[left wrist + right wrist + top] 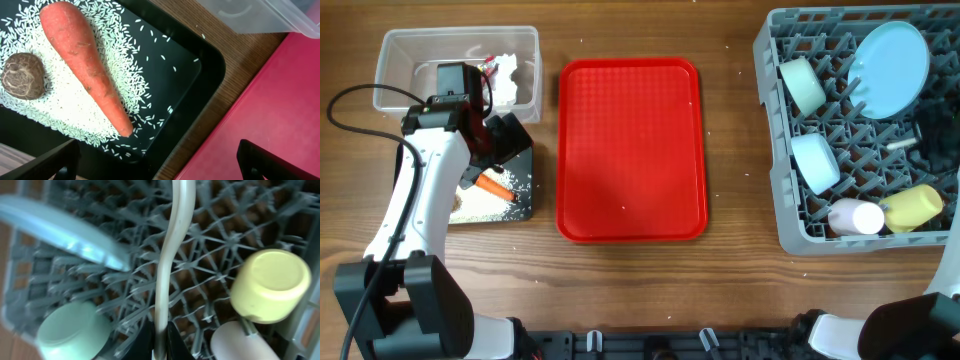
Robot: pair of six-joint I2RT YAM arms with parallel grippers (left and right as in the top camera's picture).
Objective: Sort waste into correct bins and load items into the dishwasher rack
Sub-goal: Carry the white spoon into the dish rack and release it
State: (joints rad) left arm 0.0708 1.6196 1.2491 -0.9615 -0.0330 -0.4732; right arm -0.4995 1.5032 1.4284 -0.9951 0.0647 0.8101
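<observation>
1. Overhead view: the clear tub [395, 60] is seen at the far left of the table [730, 300]. The black tray [525, 200] sits just in front of it, the red tray [630, 150] lies in the middle, and the dishwasher rack [770, 130] stands at the right edge.
2. White tissue [515, 80] and a red-white wrapper [488, 68] are contained in the tub.
3. A narrow strip of wood is left between the black tray and the red tray, and a wider one between the red tray and the rack.
4. Left wrist view: the left gripper [160, 162] is held wide open and grips nothing. Its dark fingertips [50, 162] are seen at the two lower corners, the left one above the black tray's near rim, the right one above the red tray.
5. The carrot [85, 60] is laid diagonally on the rice grains [60, 110], its tip close to the tray's near wall. The brown lump [22, 75] is set just beside it, parted from it by a thin band of rice.
6. Right of the carrot, black floor with only scattered grains runs to the tray's rounded corner. Beyond that corner come the wood strip, the red tray's edge and a corner of the tub.
7. Right wrist view (blurred): the right gripper [160, 347] is closed on the handle of the white spoon [175, 240], above the rack's pegs.
8. The plate [65, 235] is stood at the upper left, its edge near the handle but apart from it. The yellow cup [270, 285] is seen to the right, the pink cup [240, 342] below it, and a pale bowl [75, 330] at the lower left.
</observation>
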